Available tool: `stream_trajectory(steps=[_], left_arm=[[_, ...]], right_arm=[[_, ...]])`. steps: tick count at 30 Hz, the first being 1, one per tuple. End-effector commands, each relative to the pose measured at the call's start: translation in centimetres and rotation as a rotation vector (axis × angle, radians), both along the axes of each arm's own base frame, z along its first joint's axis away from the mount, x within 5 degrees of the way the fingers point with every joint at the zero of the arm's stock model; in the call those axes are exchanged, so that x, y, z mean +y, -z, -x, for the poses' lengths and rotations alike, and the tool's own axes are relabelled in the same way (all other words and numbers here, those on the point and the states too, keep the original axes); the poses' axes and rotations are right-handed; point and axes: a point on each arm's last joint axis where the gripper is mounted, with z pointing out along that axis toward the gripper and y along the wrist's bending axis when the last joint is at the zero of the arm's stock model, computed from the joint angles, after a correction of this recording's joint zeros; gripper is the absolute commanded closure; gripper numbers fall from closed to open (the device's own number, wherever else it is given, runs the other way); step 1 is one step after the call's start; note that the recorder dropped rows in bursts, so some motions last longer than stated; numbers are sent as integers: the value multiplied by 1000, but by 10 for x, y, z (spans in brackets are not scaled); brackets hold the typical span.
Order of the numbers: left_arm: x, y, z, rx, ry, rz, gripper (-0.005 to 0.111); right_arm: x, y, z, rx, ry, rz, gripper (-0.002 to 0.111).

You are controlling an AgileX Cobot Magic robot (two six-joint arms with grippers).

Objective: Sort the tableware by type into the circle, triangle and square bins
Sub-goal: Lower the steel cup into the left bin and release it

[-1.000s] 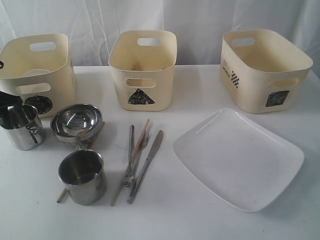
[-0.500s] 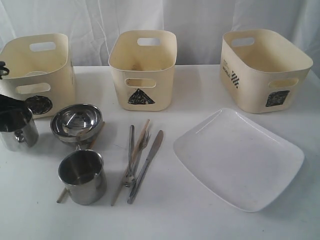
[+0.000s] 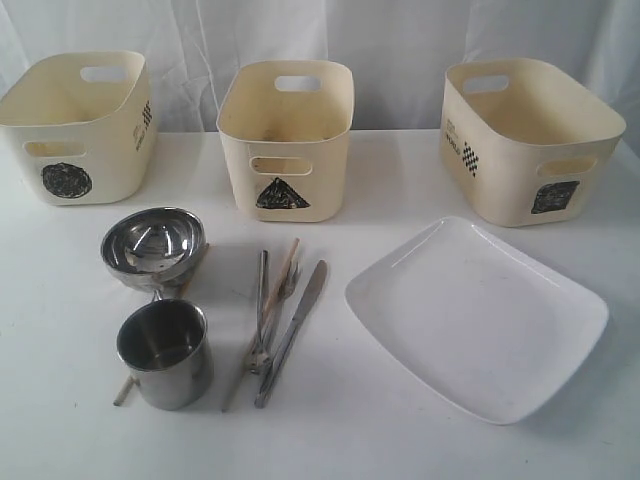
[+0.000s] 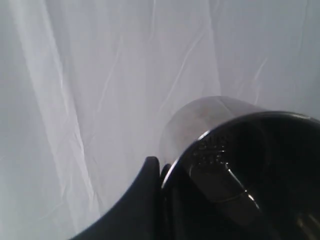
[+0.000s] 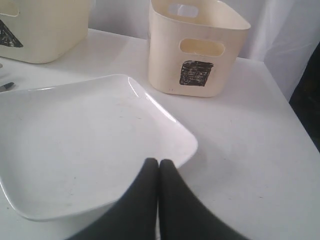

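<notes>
Left gripper [image 4: 160,167] clamps a mug [image 4: 200,125] by its rim, angled upward. Right gripper [image 5: 159,164] points forward, tilted slightly down, fingers pressed tight together.

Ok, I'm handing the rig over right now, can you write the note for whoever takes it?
Left gripper: shut on a steel mug, lifted, outside the exterior view.
Right gripper: shut, empty, over the white plate's edge.
On the table: second steel mug, nested steel bowls, fork, knife, chopsticks, plate.
Behind them: circle bin, triangle bin, square bin.
Done: nothing visibly binned; insides mostly hidden.
Left: bin the held mug, then the rest.
</notes>
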Motion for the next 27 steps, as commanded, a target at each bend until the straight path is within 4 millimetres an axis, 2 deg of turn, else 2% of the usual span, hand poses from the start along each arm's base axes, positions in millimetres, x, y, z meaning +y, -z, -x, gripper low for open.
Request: stream_trajectory(steps=[1, 4, 6, 9, 12, 14, 18, 20, 21, 22, 23, 25, 27], left_arm=[[-2, 67, -52, 137, 11, 0, 107], [-1, 122, -83, 253, 12, 3, 107], [-1, 151, -95, 321, 12, 6, 105], [-3, 190, -107, 435, 13, 4, 90], [-3, 212, -109, 554, 6, 17, 70], [-2, 221, -105, 649, -16, 115, 59], [-5, 218, -99, 711, -32, 179, 63], [-8, 211, -95, 726, -32, 185, 72], [-13, 205, -91, 741, -25, 180, 84], [-16, 204, -90, 754, -23, 177, 89], [-21, 199, -86, 775, -18, 169, 99], [-29, 197, -79, 842, -15, 156, 107], [-35, 199, -72, 921, -9, 108, 107]], right_arm=[[0, 0, 0, -5, -9, 9, 108], [0, 0, 0, -5, -9, 9, 108], [0, 0, 0, -5, -9, 9, 108], [0, 0, 0, -5, -9, 9, 108], [0, 0, 0, -5, -9, 9, 108], [0, 0, 0, -5, -9, 9, 108], [0, 0, 0, -5, -9, 9, 108], [0, 0, 0, -5, -9, 9, 108], [0, 0, 0, -5, -9, 9, 108], [0, 0, 0, -5, -9, 9, 108], [0, 0, 0, -5, -9, 9, 108], [0, 0, 0, -6, -6, -2, 108], [0, 0, 0, -6, -5, -5, 108]])
